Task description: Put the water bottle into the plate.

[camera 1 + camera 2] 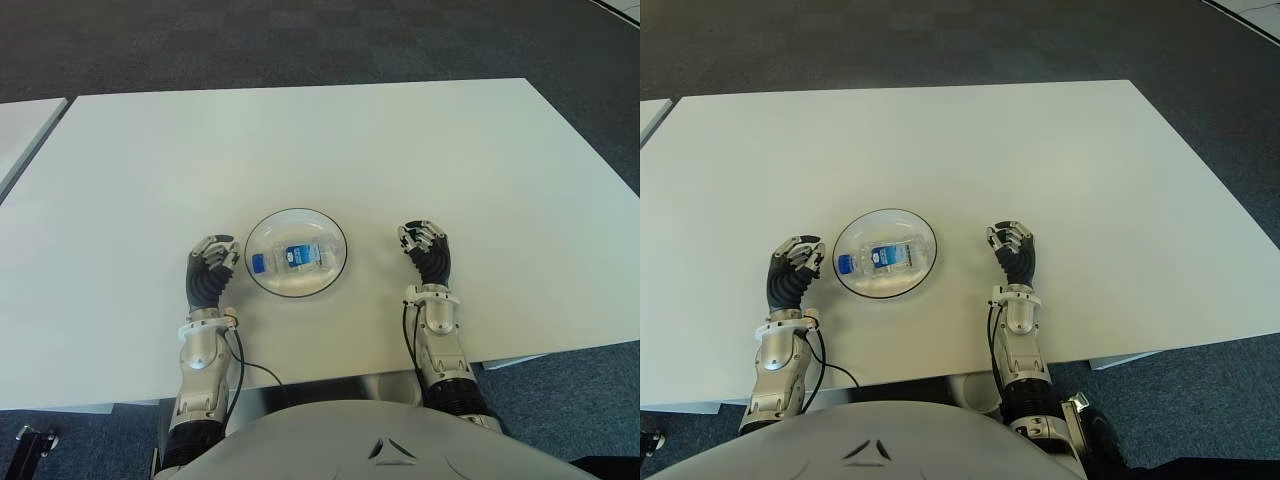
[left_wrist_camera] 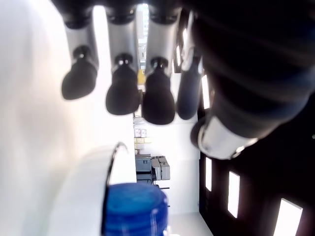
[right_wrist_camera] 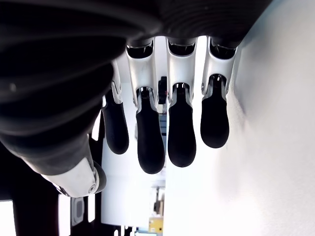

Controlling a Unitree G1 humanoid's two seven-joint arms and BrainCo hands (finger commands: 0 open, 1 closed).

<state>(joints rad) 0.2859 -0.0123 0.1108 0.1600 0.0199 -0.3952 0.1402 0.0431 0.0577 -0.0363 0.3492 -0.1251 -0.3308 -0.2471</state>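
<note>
water bottle [image 1: 296,257] lying on its side inside plate [image 1: 296,252], task looks done | left hand [image 1: 212,262] just left of plate, fingers relaxed, empty | right hand [image 1: 426,246] right of plate, apart, fingers loose, empty | both flank plate on tabletop [image 1: 300,140], clear of it

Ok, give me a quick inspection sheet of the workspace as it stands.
Surface: white table, bare apart from the job's things.
Job's things: small clear plastic water bottle with blue cap lies on its side inside the round white plate.
Clutter: nothing seen.
Hands: left hand left of the plate, right hand right of it; both relaxed, holding nothing.
Cables: black cable along the left forearm.
Surroundings: dark carpet; second white table at far left.
</note>
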